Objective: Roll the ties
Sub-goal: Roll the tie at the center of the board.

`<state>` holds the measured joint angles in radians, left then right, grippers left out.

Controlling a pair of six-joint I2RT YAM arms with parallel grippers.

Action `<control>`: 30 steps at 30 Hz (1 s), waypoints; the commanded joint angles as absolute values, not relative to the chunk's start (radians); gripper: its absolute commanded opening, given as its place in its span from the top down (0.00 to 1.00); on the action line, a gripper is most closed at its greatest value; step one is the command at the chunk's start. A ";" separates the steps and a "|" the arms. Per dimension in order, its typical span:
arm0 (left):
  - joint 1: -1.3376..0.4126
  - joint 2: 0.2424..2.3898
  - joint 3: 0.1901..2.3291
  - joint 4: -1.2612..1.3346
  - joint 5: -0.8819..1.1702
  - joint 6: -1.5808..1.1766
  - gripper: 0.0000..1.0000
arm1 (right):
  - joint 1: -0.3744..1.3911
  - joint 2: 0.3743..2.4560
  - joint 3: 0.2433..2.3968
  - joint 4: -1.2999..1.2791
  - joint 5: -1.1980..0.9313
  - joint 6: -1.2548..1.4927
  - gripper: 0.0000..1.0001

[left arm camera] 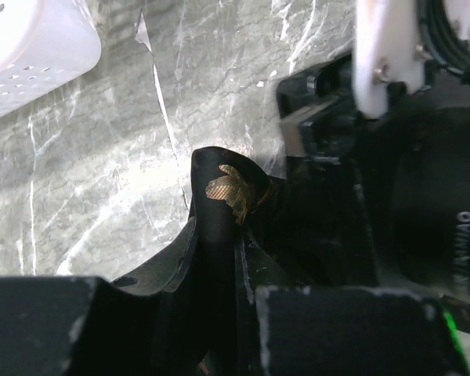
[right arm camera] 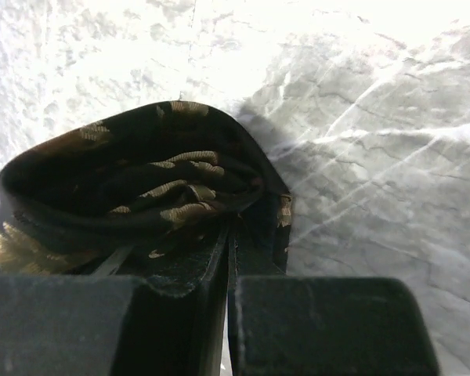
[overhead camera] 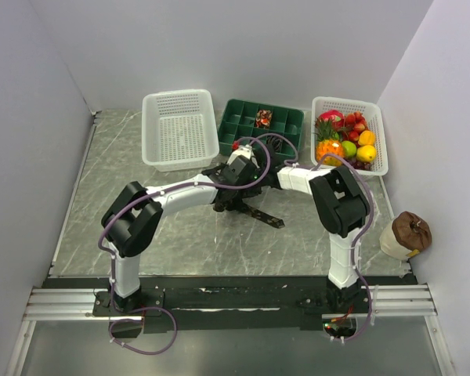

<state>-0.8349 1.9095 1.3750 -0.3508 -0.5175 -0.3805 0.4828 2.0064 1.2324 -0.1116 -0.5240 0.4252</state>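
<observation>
A black-brown tie with tan markings is partly coiled at the middle of the table, and its loose tail (overhead camera: 266, 218) trails toward the near right. Both grippers meet over the coil. My left gripper (left arm camera: 239, 262) is shut on a fold of the tie (left arm camera: 223, 192), which stands up between its fingers. My right gripper (right arm camera: 229, 239) is shut on nothing, its tips against the layered coil of the tie (right arm camera: 149, 196). In the top view the left gripper (overhead camera: 232, 188) and right gripper (overhead camera: 256, 184) nearly touch. A small reddish rolled tie (overhead camera: 263, 117) sits in a green tray compartment.
The green compartment tray (overhead camera: 243, 129) stands at the back centre. Left of it is an empty white basket (overhead camera: 178, 129), and right of it a white basket (overhead camera: 377, 141) of toy fruit. A brown-topped object (overhead camera: 407, 233) sits off the table's right edge.
</observation>
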 commanded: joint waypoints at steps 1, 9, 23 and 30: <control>-0.857 1.891 1.424 -0.350 -0.540 -0.382 0.91 | 0.509 2.019 1.221 0.061 -0.575 0.483 0.93; -0.880 1.907 1.443 -0.391 -0.566 -0.379 0.96 | 0.535 2.062 1.250 0.115 -0.629 0.511 0.93; -0.903 1.954 1.420 -0.406 -0.618 -0.367 0.99 | 0.419 1.793 1.163 -0.120 -0.477 0.371 0.93; -0.946 2.000 1.448 -0.416 -0.647 -0.376 0.97 | 0.396 1.755 1.138 -0.144 -0.459 0.362 0.93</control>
<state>-0.9203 1.9621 1.4242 -0.3954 -0.6216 -0.3786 0.4084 1.8107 1.1526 -0.1287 -0.4786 0.3866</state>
